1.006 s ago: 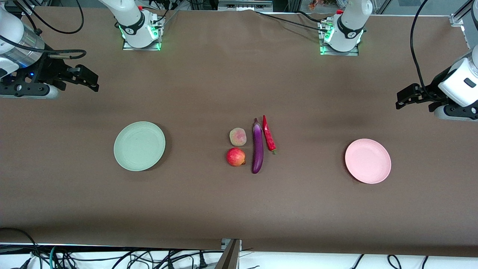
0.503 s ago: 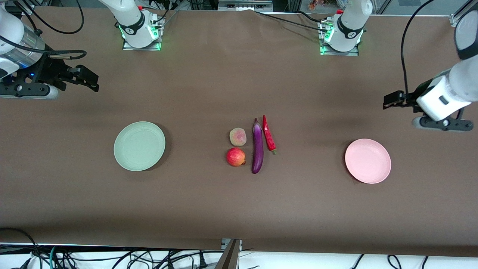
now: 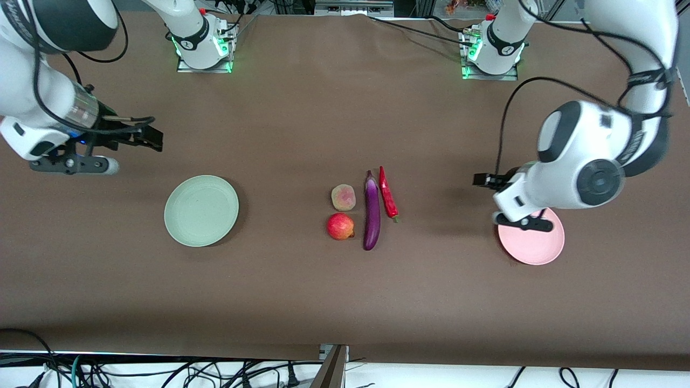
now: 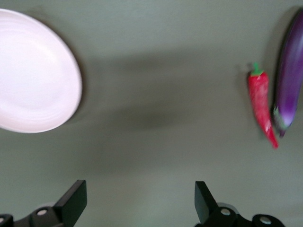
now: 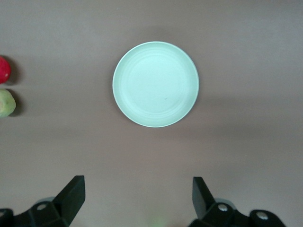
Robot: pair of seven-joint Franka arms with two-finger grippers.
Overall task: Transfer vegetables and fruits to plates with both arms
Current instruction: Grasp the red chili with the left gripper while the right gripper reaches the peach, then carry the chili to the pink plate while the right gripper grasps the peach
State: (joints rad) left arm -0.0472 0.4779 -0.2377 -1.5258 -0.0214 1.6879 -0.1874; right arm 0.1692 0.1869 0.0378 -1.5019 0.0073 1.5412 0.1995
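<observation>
My left gripper [image 4: 137, 205] hangs with jaws spread wide, holding nothing, over bare cloth just beside the pink plate [image 3: 533, 249]. Ahead of its fingertips lie the chili [image 4: 261, 107], then the eggplant [image 4: 289, 71], with the peach [image 3: 343, 197] and the red fruit [image 3: 340, 226] past them. My right gripper [image 5: 135, 203], equally wide and empty, hovers near the green plate [image 5: 155, 84]. I judge this the opening reach: nothing sits on a plate. Next I'd lower over the chili, jaws across its thin body.
</observation>
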